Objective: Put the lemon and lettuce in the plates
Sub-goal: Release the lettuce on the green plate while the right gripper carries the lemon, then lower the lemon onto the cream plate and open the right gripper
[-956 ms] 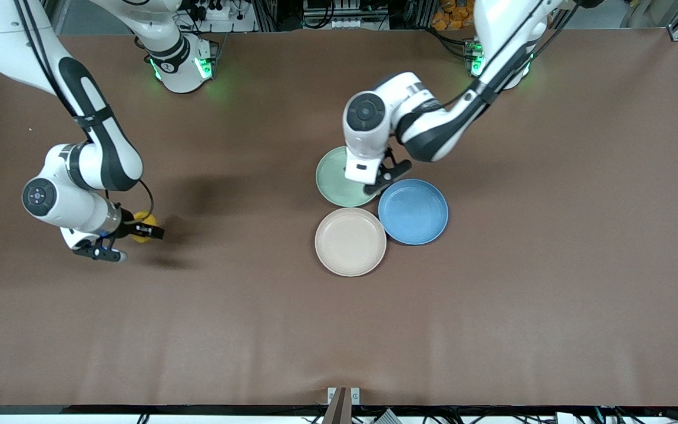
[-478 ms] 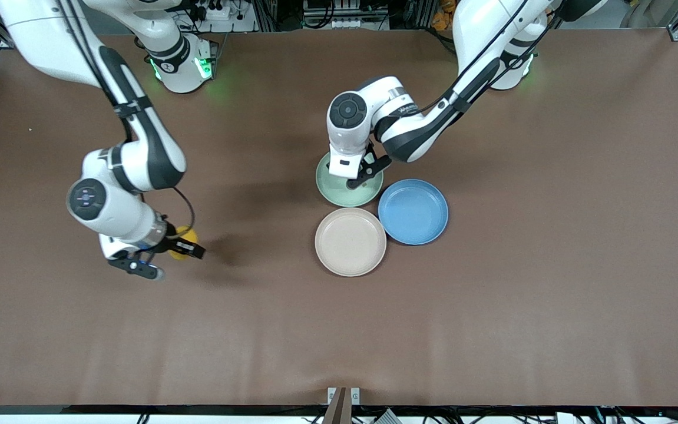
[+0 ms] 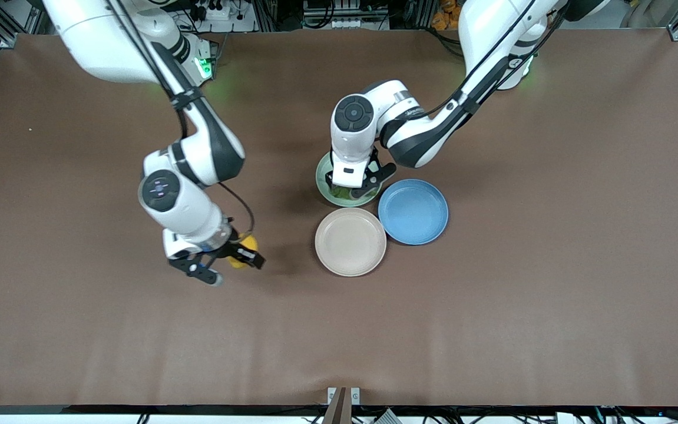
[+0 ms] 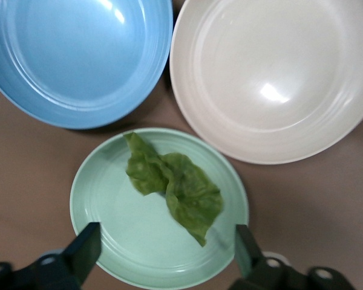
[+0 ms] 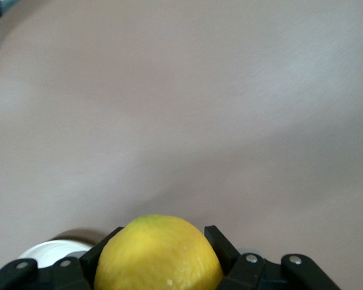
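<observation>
The lettuce [image 4: 172, 184], a wrinkly green leaf, lies in the pale mint plate [image 4: 109, 205]. My left gripper [image 4: 163, 251] is open just above that plate, one finger on each side of the leaf and apart from it. In the front view the left gripper [image 3: 355, 189] covers most of the mint plate [image 3: 321, 179], and a bit of lettuce [image 3: 343, 193] shows. My right gripper [image 3: 231, 266] is shut on the yellow lemon [image 3: 241, 252] over bare table, toward the right arm's end from the empty cream plate [image 3: 350, 241]. The lemon [image 5: 160, 257] fills the right gripper [image 5: 161, 238].
A blue plate [image 3: 413, 212] of the same size sits empty beside the mint and cream plates, toward the left arm's end. The three plates touch in a cluster at mid-table. The cream plate [image 4: 272, 78] and blue plate [image 4: 78, 54] show in the left wrist view.
My right arm has carried the lemon across the table toward the plates. My left gripper has shifted over the mint plate, and the lettuce now shows lying in it.
</observation>
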Controlling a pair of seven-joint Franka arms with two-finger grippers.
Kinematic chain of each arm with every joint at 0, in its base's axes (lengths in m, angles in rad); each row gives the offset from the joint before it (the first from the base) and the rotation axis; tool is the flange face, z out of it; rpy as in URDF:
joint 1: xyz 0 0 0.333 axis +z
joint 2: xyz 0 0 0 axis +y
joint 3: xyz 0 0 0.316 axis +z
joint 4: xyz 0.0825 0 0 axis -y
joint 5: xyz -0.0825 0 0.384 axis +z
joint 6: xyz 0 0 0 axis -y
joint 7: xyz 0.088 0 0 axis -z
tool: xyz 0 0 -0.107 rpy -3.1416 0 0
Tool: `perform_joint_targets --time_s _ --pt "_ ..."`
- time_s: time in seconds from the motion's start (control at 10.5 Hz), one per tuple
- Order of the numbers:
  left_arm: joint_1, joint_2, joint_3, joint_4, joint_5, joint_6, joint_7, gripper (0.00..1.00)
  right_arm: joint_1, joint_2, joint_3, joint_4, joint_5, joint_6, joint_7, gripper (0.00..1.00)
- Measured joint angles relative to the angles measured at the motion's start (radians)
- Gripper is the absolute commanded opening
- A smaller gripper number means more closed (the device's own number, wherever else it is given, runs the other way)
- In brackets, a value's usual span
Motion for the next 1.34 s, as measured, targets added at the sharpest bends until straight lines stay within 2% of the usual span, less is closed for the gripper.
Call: perform_joint_targets --time_s 0.1,0.29,0.48,0.67,0.96,1.15,1.34 --pt "0.012 -0.028 0.002 0.018 0.007 -0.031 0.013 1.0 0.032 0.014 0.0 0.031 -0.001 0.001 0.071 0.42" --pt "0.075 -0.119 0.004 0.037 0.011 -0.116 0.166 1.0 0.078 0.039 -0.002 0.077 -0.002 0.003 0.19 0.42" --pt "0.175 -0.222 0.005 0.04 0.011 -0.185 0.361 1.0 0.126 0.073 -0.004 0.114 -0.003 0.013 0.268 0.42" --pt "0.278 -0.295 0.005 0.041 0.011 -0.207 0.516 1.0 0.176 0.119 -0.005 0.125 -0.003 0.095 0.308 0.42" --pt "0.41 -0.326 0.007 0.078 -0.006 -0.257 0.732 1.0 0.246 0.197 -0.008 0.131 -0.004 0.176 0.341 0.42" --pt "0.517 -0.326 0.007 0.11 -0.087 -0.283 0.912 1.0 0.262 0.221 -0.01 0.134 -0.004 0.179 0.343 0.42" --pt "0.584 -0.33 0.007 0.141 -0.113 -0.31 1.023 1.0 0.269 0.251 -0.011 0.14 -0.004 0.194 0.343 0.44"
